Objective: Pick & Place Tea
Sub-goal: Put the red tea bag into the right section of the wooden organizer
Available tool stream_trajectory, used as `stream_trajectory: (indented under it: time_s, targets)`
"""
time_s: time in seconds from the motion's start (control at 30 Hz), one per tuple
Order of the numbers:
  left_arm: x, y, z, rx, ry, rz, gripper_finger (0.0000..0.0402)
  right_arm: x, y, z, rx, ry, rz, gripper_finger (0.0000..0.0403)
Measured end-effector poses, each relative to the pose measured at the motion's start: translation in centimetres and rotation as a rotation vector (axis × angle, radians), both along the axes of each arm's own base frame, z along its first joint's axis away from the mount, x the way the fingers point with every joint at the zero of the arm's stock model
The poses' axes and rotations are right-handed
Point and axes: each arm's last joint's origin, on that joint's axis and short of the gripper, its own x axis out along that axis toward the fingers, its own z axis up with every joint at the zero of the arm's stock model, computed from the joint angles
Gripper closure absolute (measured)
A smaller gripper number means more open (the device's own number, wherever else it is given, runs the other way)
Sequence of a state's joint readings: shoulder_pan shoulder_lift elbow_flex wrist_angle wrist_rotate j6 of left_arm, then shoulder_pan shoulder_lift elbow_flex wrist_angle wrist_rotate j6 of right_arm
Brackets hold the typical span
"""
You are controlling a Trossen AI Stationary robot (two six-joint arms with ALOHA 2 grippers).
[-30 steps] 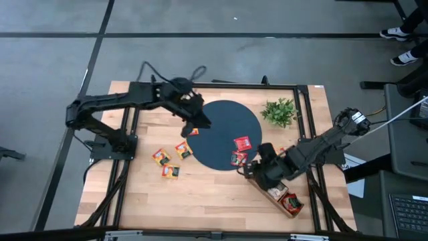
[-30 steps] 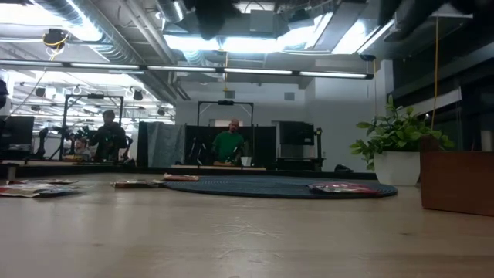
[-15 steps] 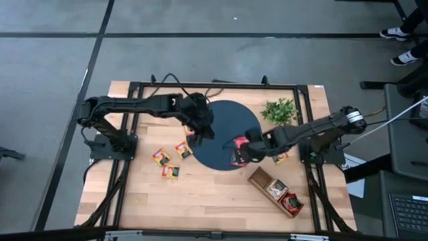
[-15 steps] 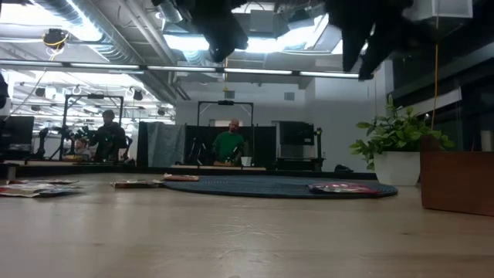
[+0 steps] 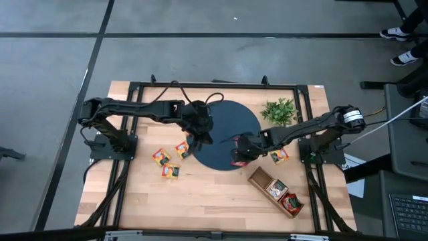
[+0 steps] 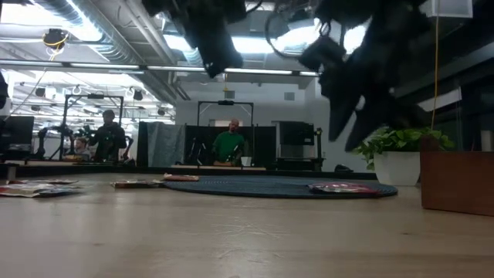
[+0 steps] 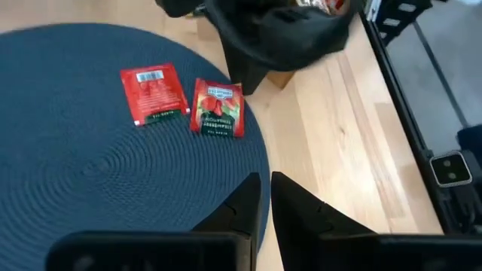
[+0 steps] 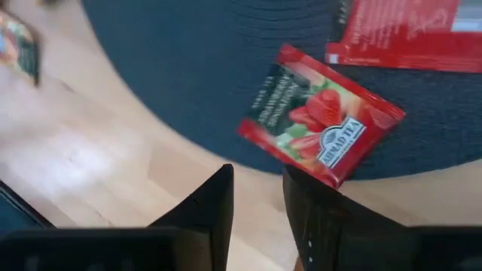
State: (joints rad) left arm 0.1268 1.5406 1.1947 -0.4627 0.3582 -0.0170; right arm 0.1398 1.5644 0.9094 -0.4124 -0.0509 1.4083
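Note:
Two red tea packets lie flat on the dark round mat (image 5: 224, 120) near its right near edge: one with strawberries (image 8: 320, 124) and one showing a plain red side (image 7: 154, 94). My right gripper (image 8: 258, 177) hangs open just above the strawberry packet, clear of it. My left gripper (image 7: 265, 184) hovers over the mat's left part with only a narrow slit between its fingers and nothing in it. Three more packets (image 5: 170, 159) lie on the wood left of the mat, and an orange one (image 5: 279, 156) to its right.
The long wooden tray (image 5: 259, 177) lies slanted at the near right with packets in two of its compartments. A small green plant (image 5: 279, 110) stands at the far right beside the mat. People stand in the room beyond the table.
My right gripper has swung from above the tray toward the left and far side, to the red packets at the mat's edge, and has come down. My left gripper has sunk and drifted a little toward the near edge over the mat.

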Motion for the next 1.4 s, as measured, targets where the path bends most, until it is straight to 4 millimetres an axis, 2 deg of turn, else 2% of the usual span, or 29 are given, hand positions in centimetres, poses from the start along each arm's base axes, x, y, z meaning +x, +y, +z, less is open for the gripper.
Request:
stream_trajectory:
  time_s: [0.2,0.53,0.8,0.97,1.3,1.4]
  targets:
    - [-0.4,0.0,-2.1,-0.067,0.045,0.074,0.0375,-0.9,-0.7,-1.7,0.027,0.023,-0.026,0.0285]
    - [-0.4,-0.2,-2.4,-0.097,0.079,0.252,0.0377,-1.1,-2.4,-2.5,-0.054,0.056,0.131,0.0285]
    - [-0.3,-0.6,-2.5,-0.139,0.102,0.410,0.0377,0.1,-3.0,-4.6,-0.016,0.026,0.306,0.0285]
    - [-0.2,-1.5,-2.5,-0.148,0.108,0.475,0.0377,1.3,-2.9,-5.2,-0.046,-0.073,0.372,0.0285]
    - [-0.2,-4.0,-2.5,-0.170,0.118,0.440,0.0377,4.0,-5.0,-6.5,-0.143,-0.298,0.354,0.0285]
    - [-0.2,-4.4,-2.5,-0.163,0.118,0.432,0.0377,4.4,-5.7,-6.3,-0.133,-0.357,0.366,0.0285]
